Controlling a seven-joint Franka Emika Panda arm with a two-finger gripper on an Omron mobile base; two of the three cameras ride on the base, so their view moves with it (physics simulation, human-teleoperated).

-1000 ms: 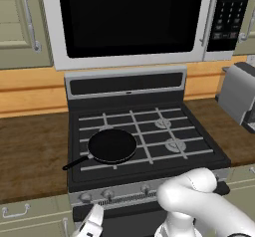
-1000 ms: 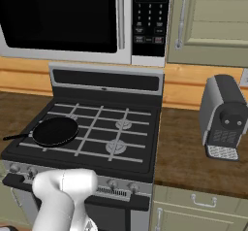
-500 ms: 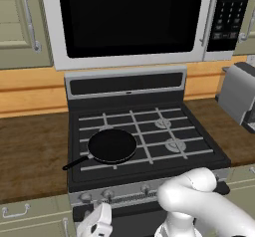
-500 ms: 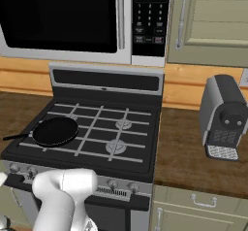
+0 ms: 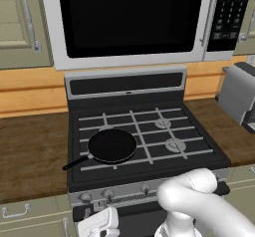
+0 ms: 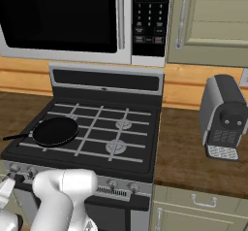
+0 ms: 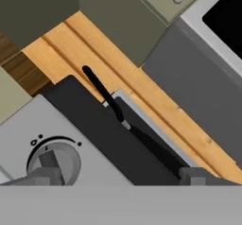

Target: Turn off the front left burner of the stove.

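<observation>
One round silver knob sits just ahead of the two-finger gripper at the left end of the silver front strip of the wide black gas stove. Over the last second the gripper has risen to that strip. Its fingers stand spread, empty. The front left burner lies under the round black frying pan. Open room below the front edge; the oven handle is close.

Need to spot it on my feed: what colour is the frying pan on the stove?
Black all over, frying pan and handle alike; the left base view shows it best.
</observation>
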